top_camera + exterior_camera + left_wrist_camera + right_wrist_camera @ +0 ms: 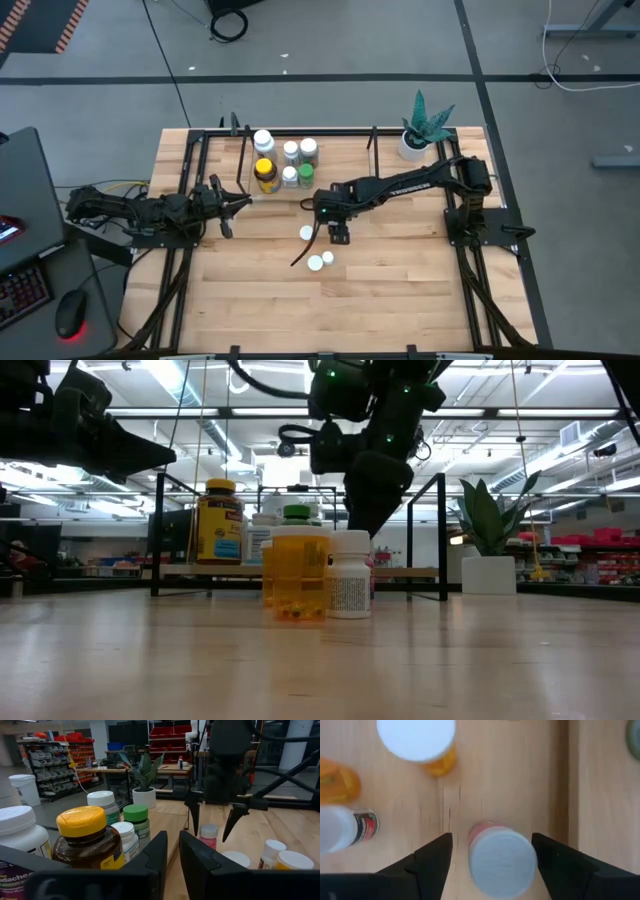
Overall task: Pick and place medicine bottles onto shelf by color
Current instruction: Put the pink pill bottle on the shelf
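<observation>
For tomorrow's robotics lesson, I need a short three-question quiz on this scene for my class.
1. True or false: the yellow-capped bottle stands on the shelf.
2. Which claw hangs over the pink bottle? A: left claw. B: right claw.
3. Fill in: the right claw's jaws are ___.
Key: 1 true; 2 B; 3 open.

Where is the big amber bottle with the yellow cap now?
In the high view, the amber bottle stands on the shelf at the table's far side, left of centre, just in front of a white-capped bottle and beside the left gripper.
</observation>
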Robot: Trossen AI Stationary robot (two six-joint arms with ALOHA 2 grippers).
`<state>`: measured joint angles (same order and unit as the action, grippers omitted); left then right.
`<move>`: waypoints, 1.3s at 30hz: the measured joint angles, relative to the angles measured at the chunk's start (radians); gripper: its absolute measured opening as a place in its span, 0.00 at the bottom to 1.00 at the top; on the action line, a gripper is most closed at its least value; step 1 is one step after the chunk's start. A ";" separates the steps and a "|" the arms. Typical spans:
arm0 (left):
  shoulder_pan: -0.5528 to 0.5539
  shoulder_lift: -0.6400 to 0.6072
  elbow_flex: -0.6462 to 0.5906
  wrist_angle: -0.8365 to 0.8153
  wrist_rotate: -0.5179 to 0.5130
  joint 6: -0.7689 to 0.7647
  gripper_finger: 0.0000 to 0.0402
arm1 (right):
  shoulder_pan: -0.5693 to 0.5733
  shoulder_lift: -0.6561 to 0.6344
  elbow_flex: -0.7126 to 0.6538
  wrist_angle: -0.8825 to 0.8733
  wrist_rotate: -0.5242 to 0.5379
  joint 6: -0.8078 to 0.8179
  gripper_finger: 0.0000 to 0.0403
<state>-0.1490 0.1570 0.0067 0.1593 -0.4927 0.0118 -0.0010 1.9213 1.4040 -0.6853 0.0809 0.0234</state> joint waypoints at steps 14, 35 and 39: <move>0.000 0.000 0.000 0.000 0.000 0.000 0.16 | -0.017 0.009 0.001 -0.015 0.004 0.000 0.48; 0.000 0.000 0.000 0.000 0.000 0.000 0.15 | -0.119 0.006 0.333 -0.304 0.030 -0.110 0.48; 0.000 0.000 0.000 0.000 0.000 0.000 0.13 | -0.200 0.007 0.333 -0.296 0.031 -0.164 0.48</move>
<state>-0.1490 0.1570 0.0067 0.1593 -0.4927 0.0120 -0.2006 1.9285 1.7367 -0.9809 0.1116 -0.1409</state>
